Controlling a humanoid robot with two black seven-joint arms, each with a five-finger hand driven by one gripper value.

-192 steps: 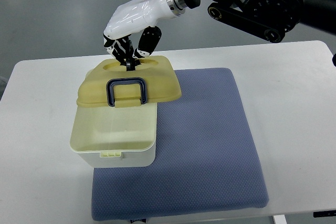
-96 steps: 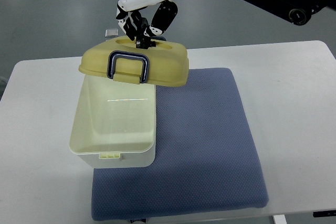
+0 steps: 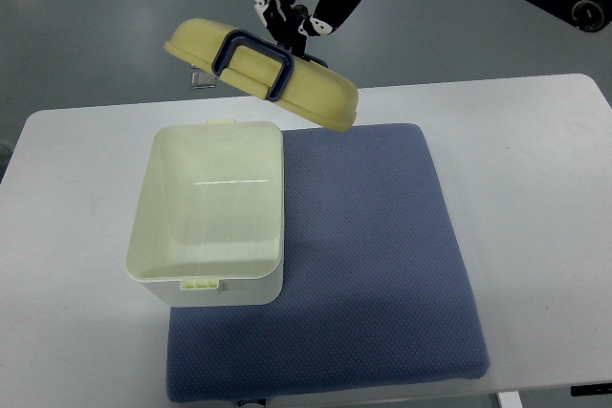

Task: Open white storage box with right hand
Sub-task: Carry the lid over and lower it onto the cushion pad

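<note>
One box (image 3: 212,217), one lid (image 3: 260,72), one mat (image 3: 373,265), perhaps one hand (image 3: 298,7).

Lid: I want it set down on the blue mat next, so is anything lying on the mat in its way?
Nothing visible does. The right hand holds the lid clear above the open box; the blue mat beside it lies bare.

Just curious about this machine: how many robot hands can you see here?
1: the right hand at the top, holding the lid above the open box. A left hand may be out of view.
</note>
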